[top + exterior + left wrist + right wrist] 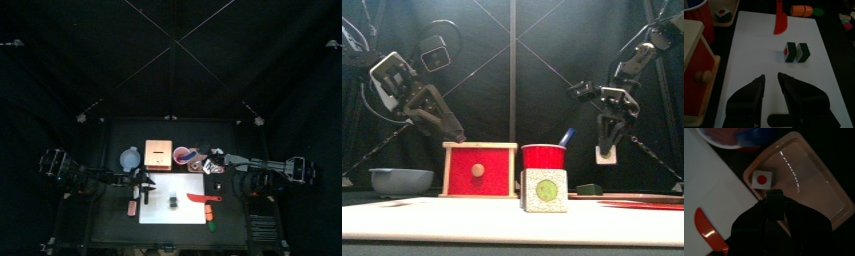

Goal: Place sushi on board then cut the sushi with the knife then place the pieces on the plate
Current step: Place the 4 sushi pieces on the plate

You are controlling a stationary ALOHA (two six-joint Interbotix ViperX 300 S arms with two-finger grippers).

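Left fingers (751,95): we are seeing them slightly parted, grasping nothing, hovering over the white board (757,45).
Right fingers (777,213): we cannot tell their state; they are hanging at the pink plate (811,183).
Sushi: one sushi piece (763,179) is lying at the plate's corner. A dark green pair (796,52) is sitting mid-board near the red knife (781,22).

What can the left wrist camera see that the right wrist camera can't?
Of the two wrist views, only the left shows the wooden box with its red drawer front, two dark sushi blocks side by side on the board, and the left gripper, open and empty. The right wrist view shows the pink tray with one sushi piece at its corner. Both show the white board and the red knife lying on it.
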